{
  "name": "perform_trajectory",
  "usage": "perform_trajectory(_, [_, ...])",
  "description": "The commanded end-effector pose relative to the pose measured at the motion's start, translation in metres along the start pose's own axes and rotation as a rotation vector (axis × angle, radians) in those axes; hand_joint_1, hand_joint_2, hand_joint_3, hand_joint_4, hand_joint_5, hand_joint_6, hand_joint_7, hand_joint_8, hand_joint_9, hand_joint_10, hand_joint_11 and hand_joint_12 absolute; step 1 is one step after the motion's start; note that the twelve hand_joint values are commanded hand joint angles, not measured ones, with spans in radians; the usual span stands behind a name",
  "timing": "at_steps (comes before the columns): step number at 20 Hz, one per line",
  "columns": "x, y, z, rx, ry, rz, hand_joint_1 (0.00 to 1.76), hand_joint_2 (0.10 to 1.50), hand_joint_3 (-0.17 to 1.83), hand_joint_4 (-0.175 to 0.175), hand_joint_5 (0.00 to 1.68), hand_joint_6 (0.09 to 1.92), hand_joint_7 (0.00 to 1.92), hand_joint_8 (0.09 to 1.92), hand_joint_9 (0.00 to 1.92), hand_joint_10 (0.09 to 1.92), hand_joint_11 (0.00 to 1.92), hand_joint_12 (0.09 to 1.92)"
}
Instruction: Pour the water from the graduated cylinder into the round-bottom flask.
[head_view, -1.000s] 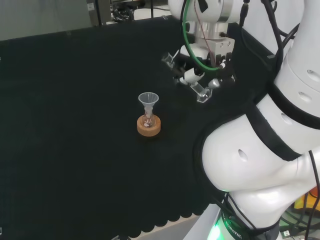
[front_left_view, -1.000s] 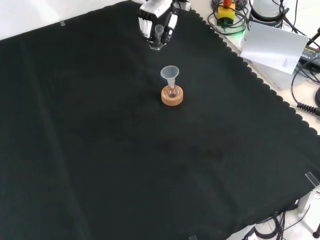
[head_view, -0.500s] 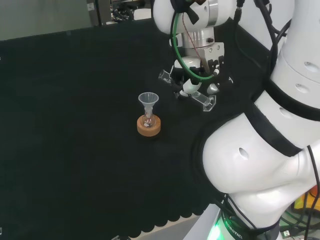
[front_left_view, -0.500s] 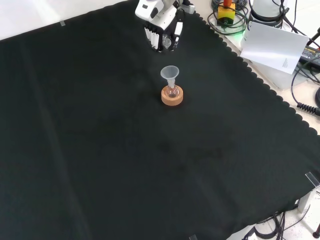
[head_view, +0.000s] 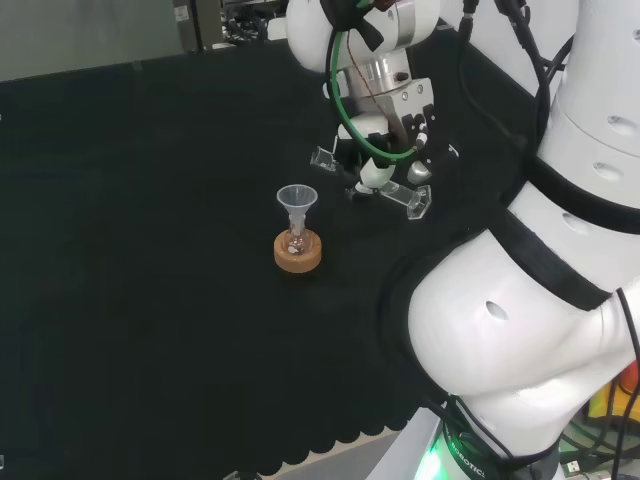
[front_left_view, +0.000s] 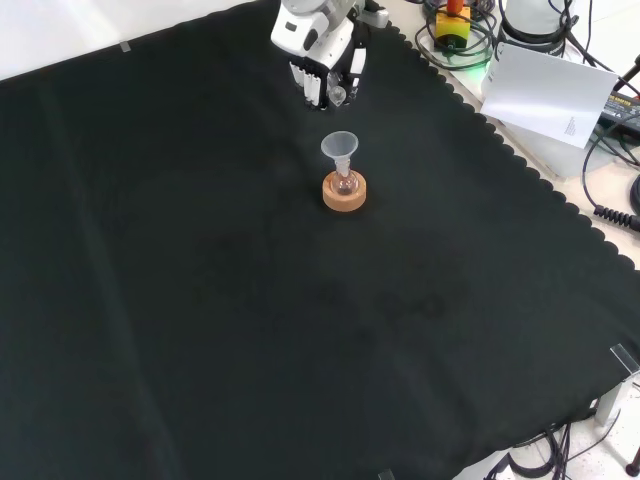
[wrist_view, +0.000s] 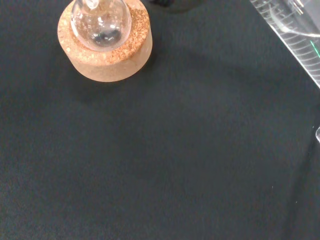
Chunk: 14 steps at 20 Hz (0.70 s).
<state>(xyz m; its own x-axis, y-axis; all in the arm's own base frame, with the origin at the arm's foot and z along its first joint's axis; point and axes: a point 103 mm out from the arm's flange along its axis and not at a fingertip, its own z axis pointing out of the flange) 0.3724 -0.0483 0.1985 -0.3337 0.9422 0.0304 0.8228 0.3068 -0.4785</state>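
Graduated cylinder (head_view: 370, 180) tilted nearly level, clasped within the hand's (head_view: 385, 150) curled fingers (front_left_view: 325, 85), near the flask (head_view: 296, 240).

The black cloth (front_left_view: 250, 330) covers the bench and has a scalloped edge. Beyond this edge, in the front view, a white sheet of paper (front_left_view: 545, 95) lies tilted. Black cables (front_left_view: 610, 170) run near the paper, and a yellow and red object (front_left_view: 452, 22) stands near the cloth's far corner.
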Motion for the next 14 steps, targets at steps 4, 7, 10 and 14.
perform_trajectory(4, [0.0009, 0.0069, 0.0053, 0.188, -0.14, 0.02, 1.27, 1.08, 0.0, -0.175, 1.04, 0.91, 1.07, 0.89, 1.46, 0.09, 1.26, 0.74])
perform_trajectory(7, [0.0013, 0.0079, 0.005, 0.211, -0.163, 0.027, 1.27, 1.08, 0.0, -0.175, 1.04, 0.91, 1.07, 0.89, 1.46, 0.09, 1.26, 0.74])
perform_trajectory(10, [0.002, 0.0085, 0.0035, 0.228, -0.183, 0.036, 1.27, 1.08, 0.0, -0.175, 1.04, 0.91, 1.07, 0.9, 1.46, 0.09, 1.26, 0.74])
perform_trajectory(14, [0.0042, 0.0093, 0.0002, 0.242, -0.209, 0.043, 1.27, 1.08, 0.0, -0.175, 1.03, 0.91, 1.07, 0.9, 1.46, 0.09, 1.26, 0.74])
